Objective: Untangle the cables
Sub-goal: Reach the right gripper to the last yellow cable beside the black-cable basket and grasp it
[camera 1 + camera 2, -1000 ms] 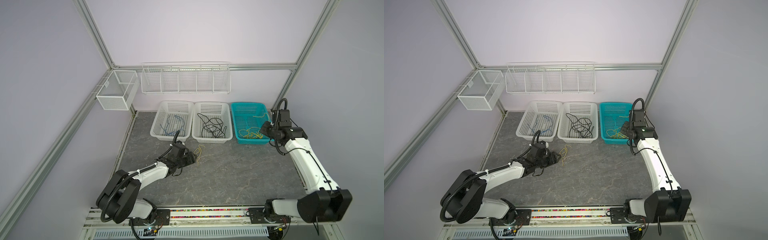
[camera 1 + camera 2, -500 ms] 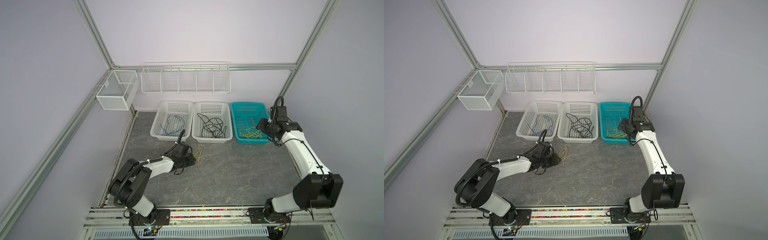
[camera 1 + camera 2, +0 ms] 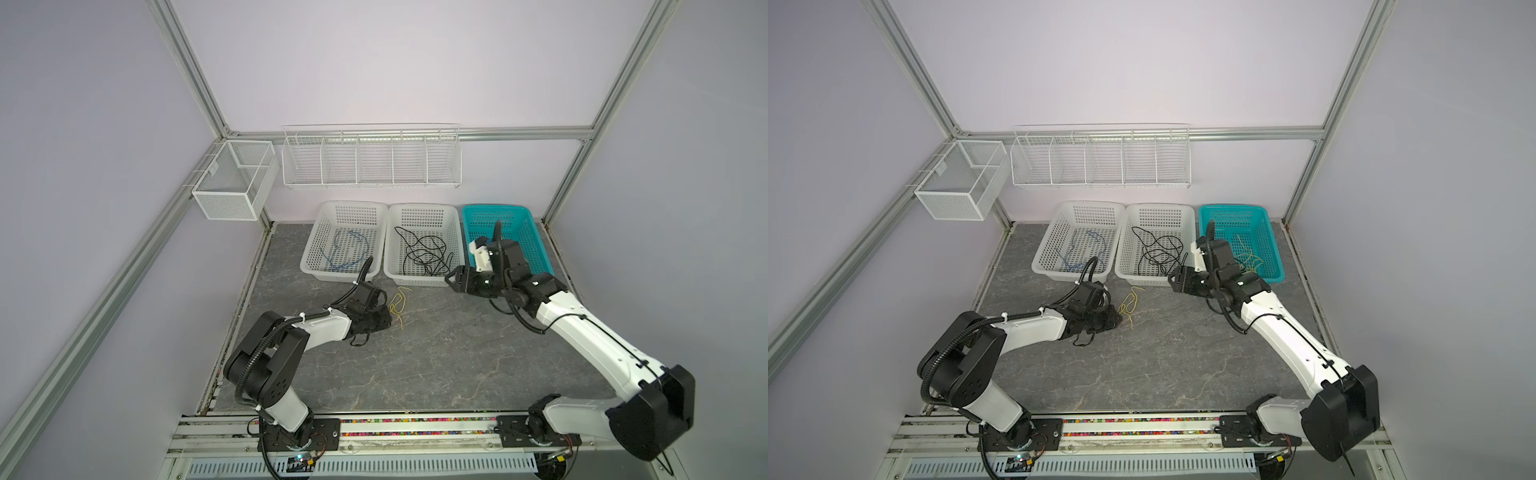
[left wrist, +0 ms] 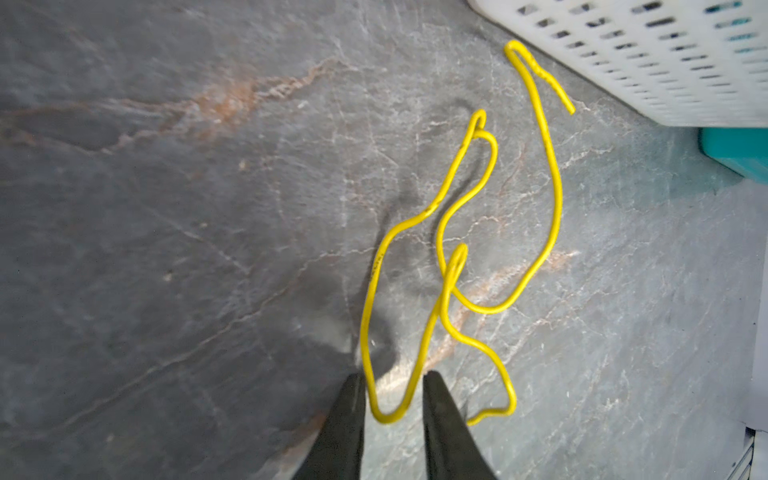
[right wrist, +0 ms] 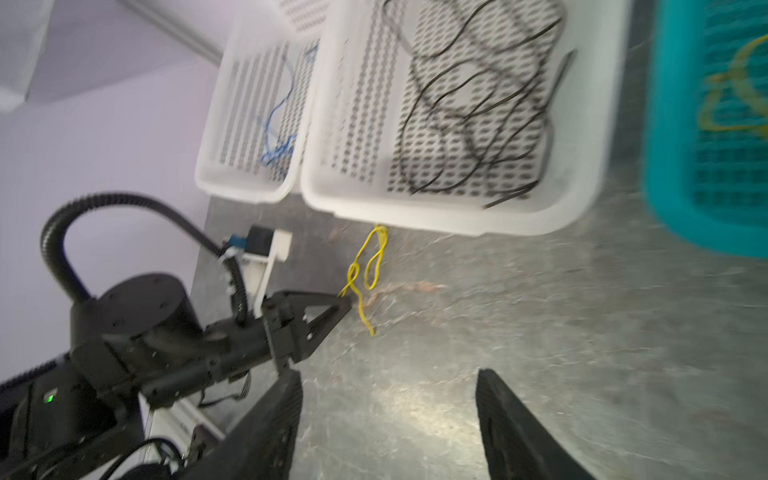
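Note:
A loose yellow cable lies in loops on the grey table in front of the middle basket. My left gripper is low on the table at its near end. Its jaws stand narrowly apart with one bend of the cable between them, not squeezed flat. My right gripper hovers wide open and holds nothing, by the front right corner of the middle basket. A blue cable lies in the left white basket, black cables in the middle one, yellow cables in the teal one.
Three baskets stand in a row at the back: two white and one teal. A wire rack hangs on the back wall and a mesh box on the left frame.
My right arm swung left and down from over the teal basket, and its gripper opened. My left gripper's jaws narrowed around the yellow cable's bend.

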Motion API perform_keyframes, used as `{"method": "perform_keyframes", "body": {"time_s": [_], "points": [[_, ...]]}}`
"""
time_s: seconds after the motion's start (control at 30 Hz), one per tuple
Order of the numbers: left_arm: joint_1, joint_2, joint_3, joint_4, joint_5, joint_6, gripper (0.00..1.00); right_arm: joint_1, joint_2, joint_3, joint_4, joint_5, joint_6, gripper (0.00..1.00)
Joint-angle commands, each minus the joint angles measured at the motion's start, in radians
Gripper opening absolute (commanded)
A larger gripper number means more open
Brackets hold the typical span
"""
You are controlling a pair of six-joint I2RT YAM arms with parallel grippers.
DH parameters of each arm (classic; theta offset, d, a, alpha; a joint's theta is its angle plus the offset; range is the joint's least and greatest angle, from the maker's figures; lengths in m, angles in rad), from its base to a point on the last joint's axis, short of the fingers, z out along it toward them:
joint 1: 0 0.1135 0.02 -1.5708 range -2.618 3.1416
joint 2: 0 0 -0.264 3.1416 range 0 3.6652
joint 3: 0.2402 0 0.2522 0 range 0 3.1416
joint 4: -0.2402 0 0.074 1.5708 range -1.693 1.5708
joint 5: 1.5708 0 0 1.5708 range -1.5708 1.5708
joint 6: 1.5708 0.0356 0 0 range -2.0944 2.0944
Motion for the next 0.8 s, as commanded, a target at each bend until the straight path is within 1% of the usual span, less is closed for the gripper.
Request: {"method": "perform_keyframes", "body": {"time_s": [0.0,0.07,0.17,0.3,0.43,0.5,0.67,0.77], "points": [[0.003,0.015,0.000,0.006,0.011,0.006,0.25,0.077,0.093,-0.002,0.129,-0.037,0.056,0.66],[0.003,0.009,-0.006,0.010,0.012,0.005,0.24,0.113,0.165,0.004,0.163,-0.018,0.086,0.63],[0.003,-0.006,-0.016,0.008,0.007,0.007,0.24,0.146,0.251,0.013,0.204,0.023,0.102,0.63],[0.003,-0.019,-0.027,0.008,0.006,0.010,0.24,0.169,0.371,0.054,0.215,0.051,0.116,0.61],[0.003,-0.027,-0.032,0.005,0.002,0.017,0.24,0.186,0.474,0.088,0.239,0.079,0.114,0.56],[0.002,-0.032,-0.037,0.008,0.002,0.017,0.24,0.188,0.512,0.094,0.256,0.088,0.122,0.52],[0.003,-0.043,-0.045,0.016,0.001,0.016,0.24,0.189,0.586,0.113,0.293,0.108,0.125,0.50],[0.003,-0.040,-0.047,0.022,0.004,0.016,0.24,0.193,0.633,0.148,0.286,0.111,0.116,0.47]]}}
